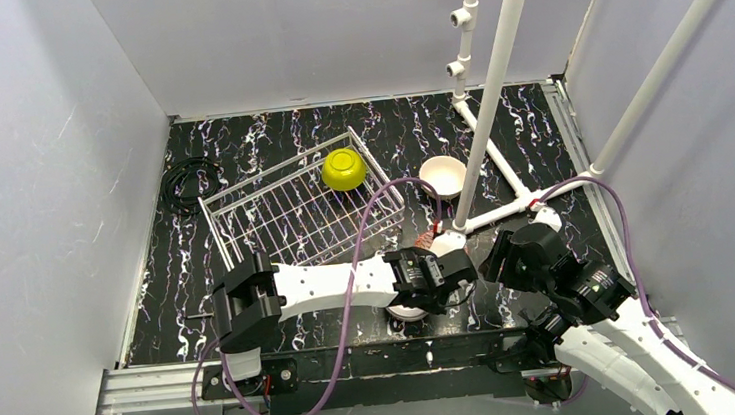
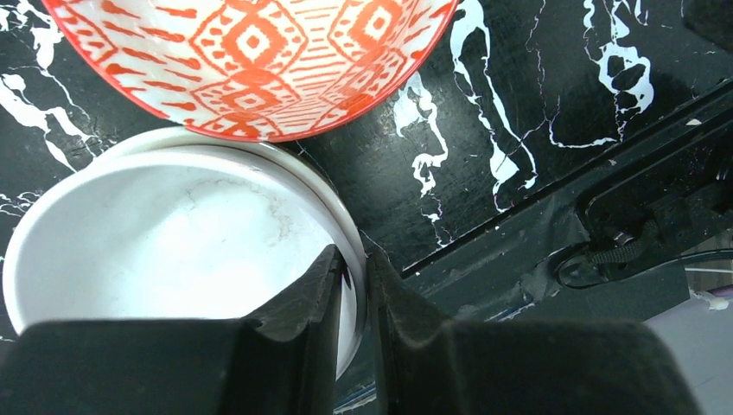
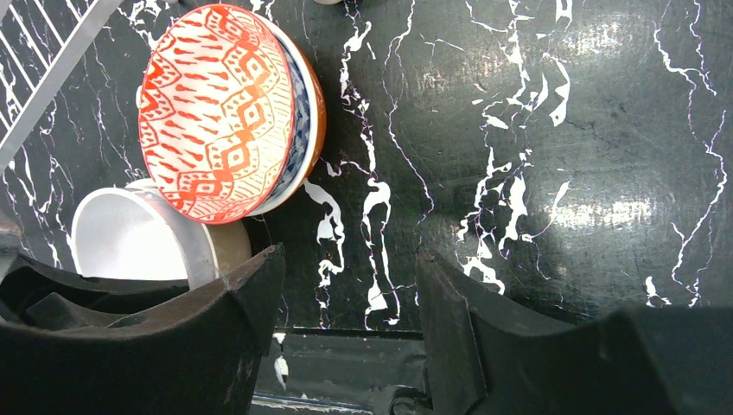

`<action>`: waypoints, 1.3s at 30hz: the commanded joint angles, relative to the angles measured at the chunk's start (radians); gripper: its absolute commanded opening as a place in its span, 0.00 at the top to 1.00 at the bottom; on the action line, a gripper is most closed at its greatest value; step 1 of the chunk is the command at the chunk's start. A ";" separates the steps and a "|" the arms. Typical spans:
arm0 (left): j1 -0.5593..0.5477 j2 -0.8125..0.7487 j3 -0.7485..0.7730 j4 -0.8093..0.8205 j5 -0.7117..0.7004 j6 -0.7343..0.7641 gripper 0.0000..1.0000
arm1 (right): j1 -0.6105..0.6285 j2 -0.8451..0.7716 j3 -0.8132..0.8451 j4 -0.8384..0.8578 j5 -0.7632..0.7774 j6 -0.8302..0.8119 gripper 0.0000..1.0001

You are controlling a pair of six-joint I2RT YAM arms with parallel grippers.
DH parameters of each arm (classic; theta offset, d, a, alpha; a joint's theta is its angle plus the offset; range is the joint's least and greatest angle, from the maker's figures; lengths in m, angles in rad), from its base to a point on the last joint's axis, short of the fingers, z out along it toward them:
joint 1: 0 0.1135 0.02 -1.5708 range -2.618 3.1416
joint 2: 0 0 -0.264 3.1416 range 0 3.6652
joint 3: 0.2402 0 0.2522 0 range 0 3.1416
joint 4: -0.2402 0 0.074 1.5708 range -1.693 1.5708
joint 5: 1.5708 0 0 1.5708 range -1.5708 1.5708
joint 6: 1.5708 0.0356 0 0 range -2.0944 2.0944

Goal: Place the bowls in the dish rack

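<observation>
My left gripper (image 2: 353,268) is shut on the rim of a white bowl (image 2: 173,251), one finger inside and one outside. This bowl (image 1: 408,312) sits near the table's front edge; its tan outside shows in the right wrist view (image 3: 229,246). A red-patterned bowl (image 3: 220,112) leans tilted just behind it, with blue and orange rims behind it. My right gripper (image 3: 350,285) hangs open over bare table to the right of both. The dish rack (image 1: 274,216) holds a yellow-green bowl (image 1: 343,168). A tan bowl (image 1: 442,176) stands right of the rack.
A white pipe frame (image 1: 493,86) rises from the table at the back right, its foot near the bowls. A black cable coil (image 1: 186,183) lies left of the rack. The table's front rail (image 2: 536,233) runs close under the left gripper.
</observation>
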 commanded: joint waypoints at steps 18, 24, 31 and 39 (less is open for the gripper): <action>0.061 -0.102 -0.025 0.015 0.176 -0.061 0.81 | 0.005 -0.005 0.058 0.022 0.020 -0.013 0.34; 0.074 -0.093 -0.042 0.025 0.202 -0.063 0.79 | 0.005 -0.015 0.053 0.018 0.021 -0.013 0.34; 0.073 -0.095 -0.025 -0.002 0.197 -0.046 0.99 | 0.005 -0.028 0.055 0.011 0.022 -0.012 0.34; 0.074 -0.132 0.017 -0.064 0.196 0.010 1.00 | 0.006 -0.043 0.057 0.025 0.032 -0.005 0.34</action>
